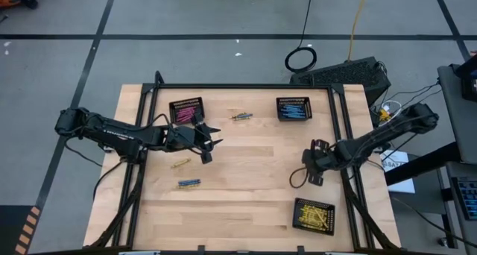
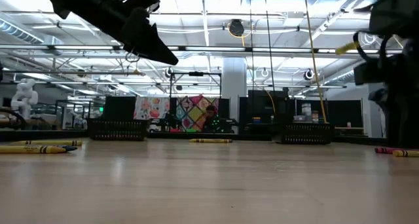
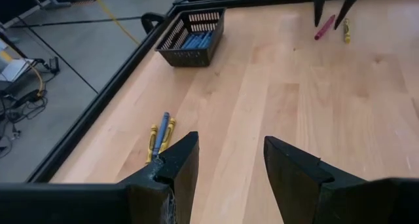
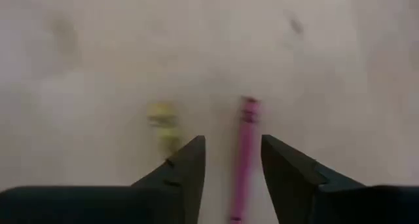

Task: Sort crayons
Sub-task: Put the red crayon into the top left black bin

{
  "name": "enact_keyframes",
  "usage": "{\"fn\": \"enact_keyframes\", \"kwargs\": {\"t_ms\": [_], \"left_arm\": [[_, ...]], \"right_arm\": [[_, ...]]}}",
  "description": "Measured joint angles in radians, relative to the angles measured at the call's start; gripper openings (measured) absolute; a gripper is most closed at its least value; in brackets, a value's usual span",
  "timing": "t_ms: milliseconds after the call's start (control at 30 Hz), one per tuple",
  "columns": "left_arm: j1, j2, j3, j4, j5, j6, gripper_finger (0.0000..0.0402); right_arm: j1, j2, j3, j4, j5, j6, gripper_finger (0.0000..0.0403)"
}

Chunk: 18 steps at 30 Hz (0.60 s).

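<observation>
Right under your right wrist camera lies a pink crayon [image 4: 246,155], lined up between the parted fingers of the right gripper [image 4: 232,178], with a yellow crayon [image 4: 165,126] just beside it on the table [image 1: 253,173]. Nothing is gripped yet; the jaws stand apart astride the pink stick, so you are at the pick-up step (judging from this alone).

Next, you need to lower and close on the pink one only, keeping the yellow neighbour out of the pinch.

Your left gripper [image 3: 229,178] hovers open and empty near the basket of pink crayons [image 1: 185,109]. Other loose crayons [image 1: 188,183] lie scattered; the blue basket [image 1: 293,108] and yellow basket [image 1: 313,215] already hold some.
</observation>
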Motion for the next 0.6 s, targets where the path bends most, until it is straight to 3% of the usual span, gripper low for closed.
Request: {"fn": "enact_keyframes", "kwargs": {"t_ms": [167, 300, 600], "left_arm": [[0.000, 0.000, 0.000, 0.004, 0.001, 0.000, 0.0173], [0.000, 0.000, 0.000, 0.004, 0.004, -0.001, 0.0173], [0.000, 0.000, 0.000, -0.012, 0.012, -0.026, 0.0173]], "right_arm": [[-0.033, -0.026, -0.055, 0.042, -0.004, -0.005, 0.0146], [-0.046, -0.026, -0.056, 0.037, -0.004, -0.027, 0.0131], [-0.061, 0.012, -0.053, 0.041, -0.032, -0.044, 0.0043]]}}
